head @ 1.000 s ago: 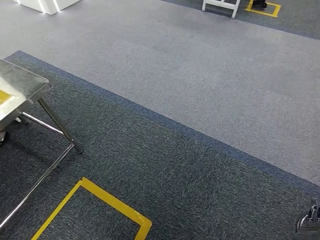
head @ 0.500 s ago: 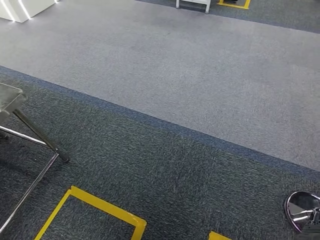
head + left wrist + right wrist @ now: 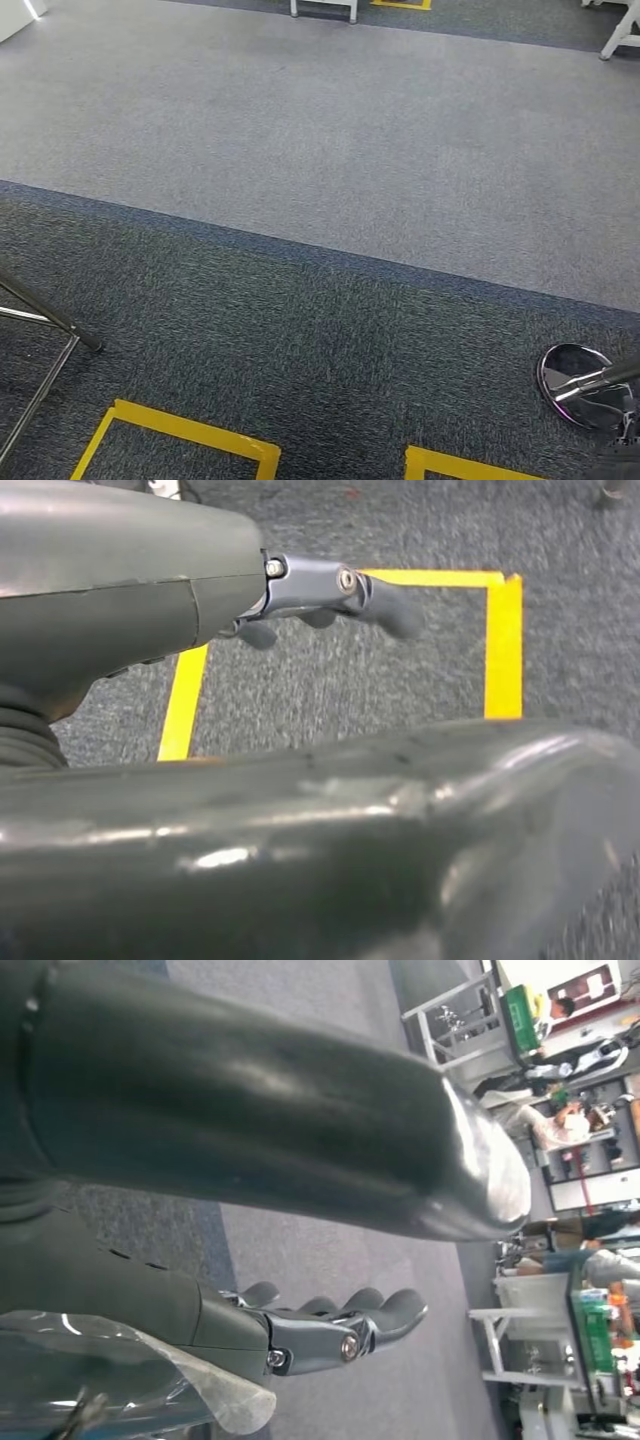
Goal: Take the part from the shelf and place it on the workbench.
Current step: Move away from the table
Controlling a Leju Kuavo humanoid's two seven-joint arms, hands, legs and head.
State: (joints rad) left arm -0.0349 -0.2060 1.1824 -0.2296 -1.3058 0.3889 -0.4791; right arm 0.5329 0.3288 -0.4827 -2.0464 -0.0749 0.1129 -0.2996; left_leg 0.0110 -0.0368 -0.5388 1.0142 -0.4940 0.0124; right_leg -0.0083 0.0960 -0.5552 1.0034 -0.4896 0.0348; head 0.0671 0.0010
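While the head view looks down at carpet, I count three tape markings: the left tape square [image 3: 181, 432], a second tape corner [image 3: 453, 462] to its right and another piece at the far top edge. One metal leg [image 3: 53, 315] stands left of that square and one chrome disc base [image 3: 577, 375] far right of it; a careless step could clip either.

In the left wrist view, the left hand [image 3: 324, 590] has its fingers straight and holds nothing. In the right wrist view, the right hand [image 3: 332, 1330] is likewise spread and empty. I cannot tell where the part is.

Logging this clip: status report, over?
Left hand open, holding nothing. Right hand: clear plastic film at palm, grip unclear. Shiny chrome round base on floor, ahead right.
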